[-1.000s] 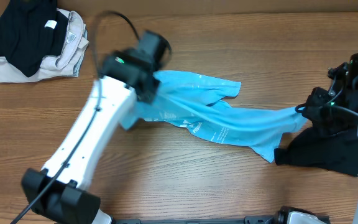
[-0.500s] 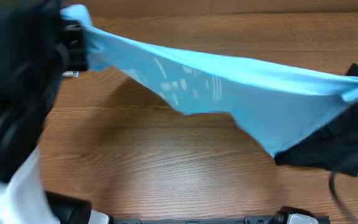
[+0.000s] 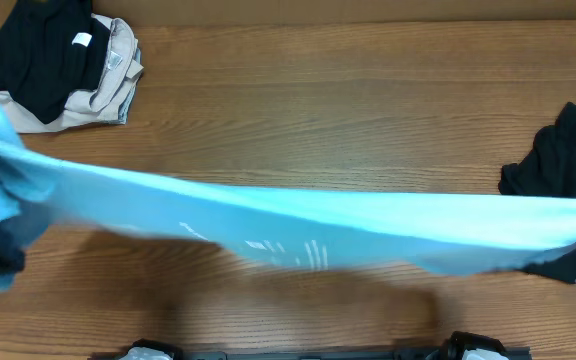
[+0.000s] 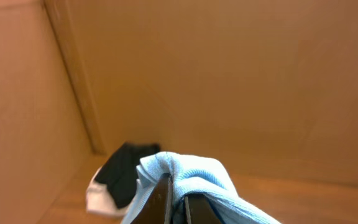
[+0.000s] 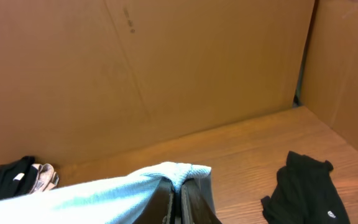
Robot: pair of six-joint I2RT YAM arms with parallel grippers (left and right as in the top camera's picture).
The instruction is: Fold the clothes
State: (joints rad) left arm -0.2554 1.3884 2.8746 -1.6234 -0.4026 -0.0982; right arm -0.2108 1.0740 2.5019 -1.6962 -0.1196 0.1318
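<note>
While the left tool (image 4: 178,208) is pinching one end of the blue T-shirt (image 3: 368,225), the right tool (image 5: 180,202) is pinching the other. Shirt is hanging stretched between them, above the surface (image 3: 318,110).

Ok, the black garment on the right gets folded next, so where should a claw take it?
Probably the far corner of the black garment: it pokes out from the crumpled heap over bare table. Come straight down from above.

A wood-grain worktop (image 3: 368,120) is enclosed by plain brown cardboard walls (image 5: 166,62); the scene is evenly lit.
</note>
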